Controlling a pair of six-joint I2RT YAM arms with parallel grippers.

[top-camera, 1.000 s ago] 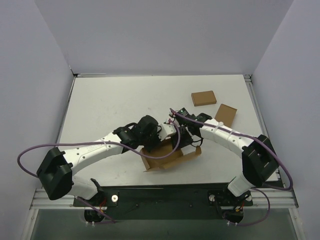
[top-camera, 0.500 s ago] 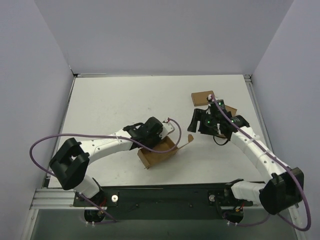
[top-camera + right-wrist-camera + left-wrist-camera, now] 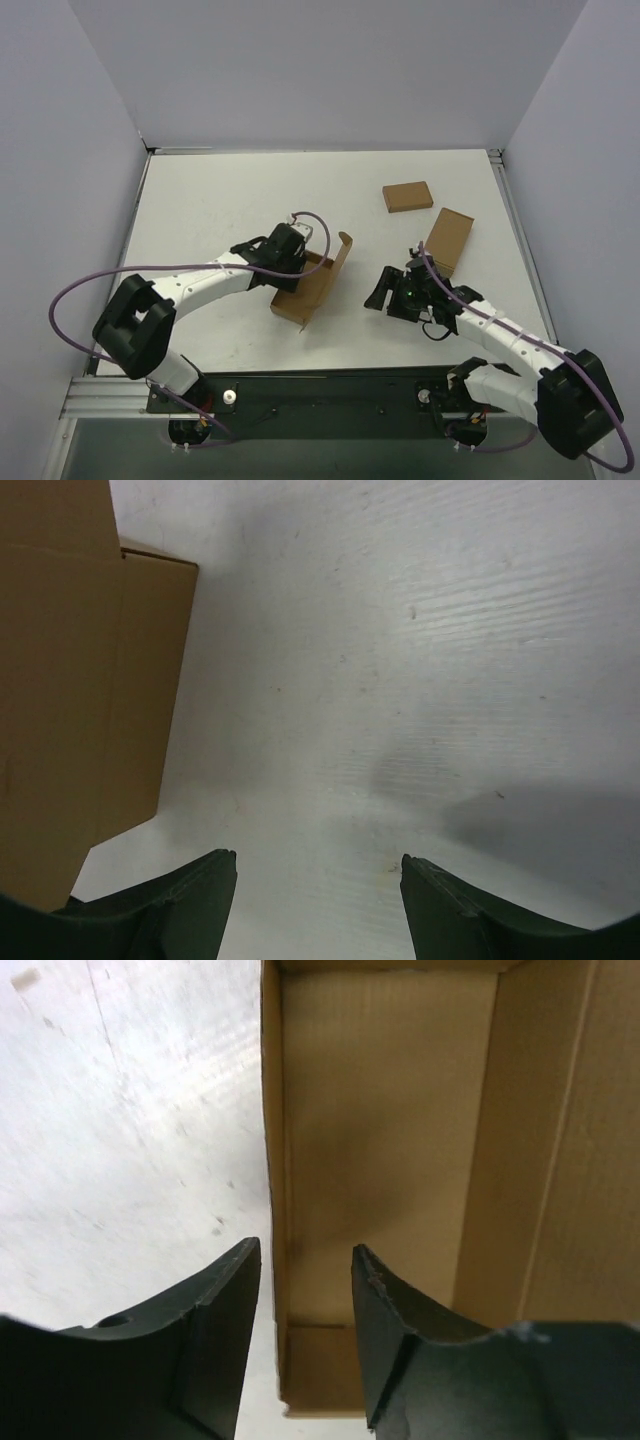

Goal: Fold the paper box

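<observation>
White tabletop (image 3: 200,200) holds the shallow brown cardboard paper box (image 3: 312,285) mid-table. The nearer left gripper (image 3: 305,1250), jaws parted, straddles its long left wall. The right gripper (image 3: 318,858) hangs spread and empty, well apart to the right.

I've pulled the right tool (image 3: 385,297) back off the paper box (image 3: 312,285). Its jaws have spread, and it now hangs over the worktop (image 3: 400,630) to the box's right. The left tool (image 3: 305,1260) has loosened, jaws apart astride one box wall. The box has turned and slid leftward, one flap now upright.
</observation>
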